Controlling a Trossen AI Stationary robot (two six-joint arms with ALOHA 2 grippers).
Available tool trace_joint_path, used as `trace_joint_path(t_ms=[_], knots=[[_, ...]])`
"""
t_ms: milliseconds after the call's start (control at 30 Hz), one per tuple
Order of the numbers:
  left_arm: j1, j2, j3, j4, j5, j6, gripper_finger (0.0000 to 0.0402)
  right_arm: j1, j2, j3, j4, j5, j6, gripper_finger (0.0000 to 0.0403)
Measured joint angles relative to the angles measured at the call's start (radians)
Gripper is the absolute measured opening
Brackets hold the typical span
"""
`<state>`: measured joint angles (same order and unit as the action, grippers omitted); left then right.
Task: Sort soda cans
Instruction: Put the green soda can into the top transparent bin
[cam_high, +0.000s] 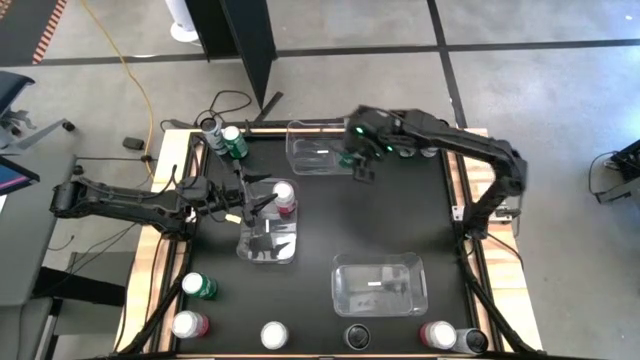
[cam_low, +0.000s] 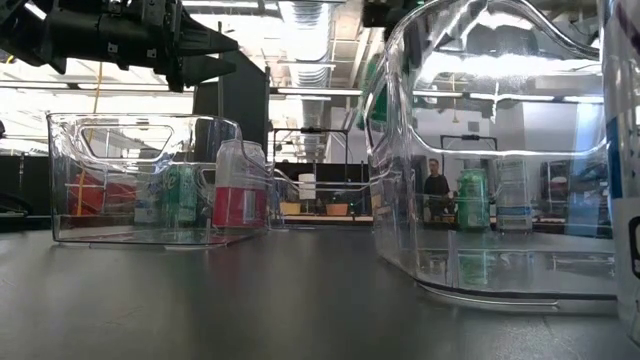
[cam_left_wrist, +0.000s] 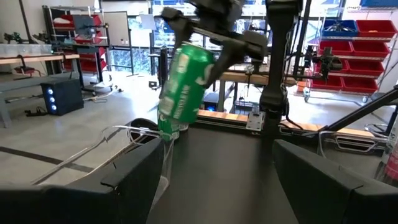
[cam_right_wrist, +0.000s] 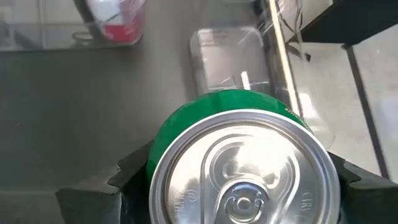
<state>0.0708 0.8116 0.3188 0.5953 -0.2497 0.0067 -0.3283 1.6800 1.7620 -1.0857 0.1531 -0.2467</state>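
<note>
My right gripper (cam_high: 358, 165) hangs over the far side of the dark table (cam_high: 400, 220), at the right edge of the far clear rectangular plastic bin (cam_high: 320, 146). Its fingers are clamped on a green cylindrical soda can with a silver top (cam_right_wrist: 239, 163); the can fills my right wrist view, lid facing the camera, a dark finger on either side. From my left wrist view the same green can (cam_left_wrist: 183, 87) hangs tilted in the air above the bin's rim, clear of the table.

My left gripper (cam_high: 262, 200) reaches in from the left edge, fingers spread wide and holding nothing, beside the clear bin at table centre-left (cam_high: 268, 238). A red-pink can with a silver top (cam_high: 284, 197) stands upright at that bin's far end; the low view shows it inside the clear walls (cam_low: 240, 185).

A third clear bin (cam_high: 378, 283) sits toward the near right, no cans in it.

Other cans stand upright around the edges: two at the far left corner, one green (cam_high: 233, 140); a green one (cam_high: 198, 286) and a red one (cam_high: 188, 324) near left; a white-topped one (cam_high: 274, 335), a dark one (cam_high: 357, 336) and a red one (cam_high: 437, 334) along the near edge.
</note>
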Motion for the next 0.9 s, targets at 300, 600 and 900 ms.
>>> trace_joint_path(t_ms=[300,600,900], knots=[[0.000,0.000,0.000,-0.020,0.000,-0.014,0.0295,-0.094,0.293,0.362,-0.203,-0.080,-0.113,0.0306],[0.000,0.000,0.000,-0.041,0.000,-0.024,0.0295,-0.273,0.337,0.391,-0.212,-0.180,-0.120,0.0306],[0.000,0.000,0.000,-0.039,0.000,-0.008,0.0295,-0.331,0.376,0.391,-0.153,-0.244,-0.125,0.0306]])
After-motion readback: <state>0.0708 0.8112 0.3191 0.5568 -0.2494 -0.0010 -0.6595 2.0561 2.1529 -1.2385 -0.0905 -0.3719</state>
